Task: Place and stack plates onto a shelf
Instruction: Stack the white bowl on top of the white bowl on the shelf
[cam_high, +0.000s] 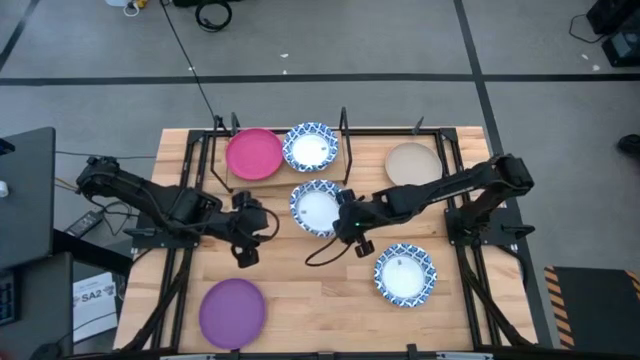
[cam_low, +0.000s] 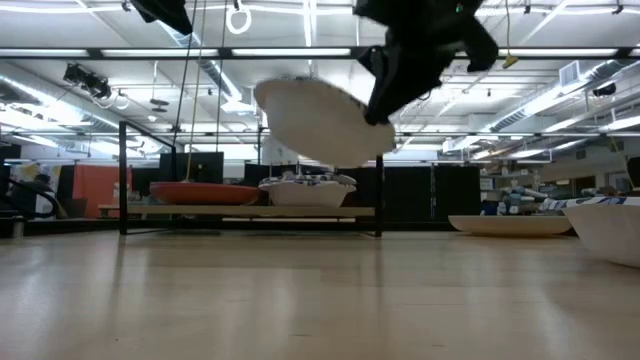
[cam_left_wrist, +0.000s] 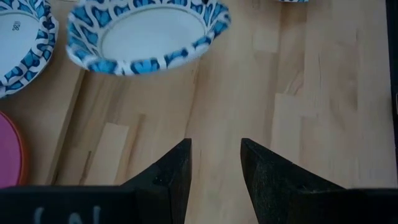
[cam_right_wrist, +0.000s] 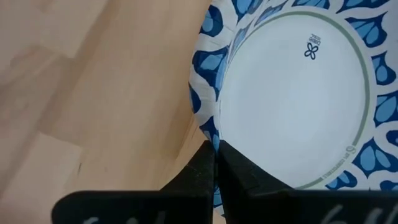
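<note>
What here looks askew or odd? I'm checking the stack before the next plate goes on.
Only the blue-and-white plate held by the right gripper looks askew: the jaws pinch its rim and it hangs tilted in the air in front of the shelf. The pink plate and the patterned plate lie flat on the shelf.

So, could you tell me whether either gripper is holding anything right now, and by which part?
The right gripper pinches a blue-and-white plate by its rim, lifted clear of the table. The left gripper is open and holds nothing.
</note>
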